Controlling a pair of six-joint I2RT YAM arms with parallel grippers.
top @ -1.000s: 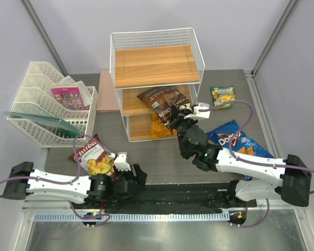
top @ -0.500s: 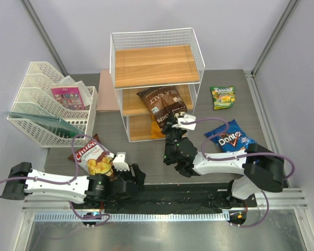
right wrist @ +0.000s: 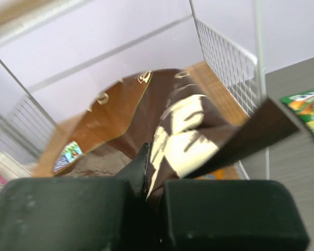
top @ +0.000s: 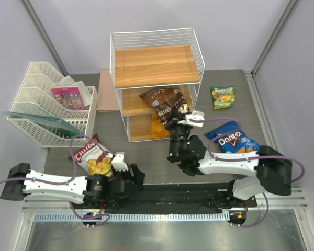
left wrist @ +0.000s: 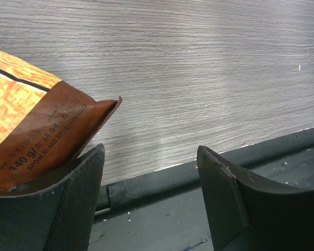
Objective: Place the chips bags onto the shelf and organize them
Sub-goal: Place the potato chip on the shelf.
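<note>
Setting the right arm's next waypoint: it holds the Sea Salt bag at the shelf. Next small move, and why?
Probably ease the right gripper forward, sliding the Sea Salt bag deeper onto the middle board of the shelf, before opening. The jaws are shut on the bag's near edge, and that end seems to overhang the board's front.

Bright, even overhead light; soft faint shadows on table [top: 146,154]; right wrist view blurred, near fingers [right wrist: 230,214] out of focus; left wrist view sharp
</note>
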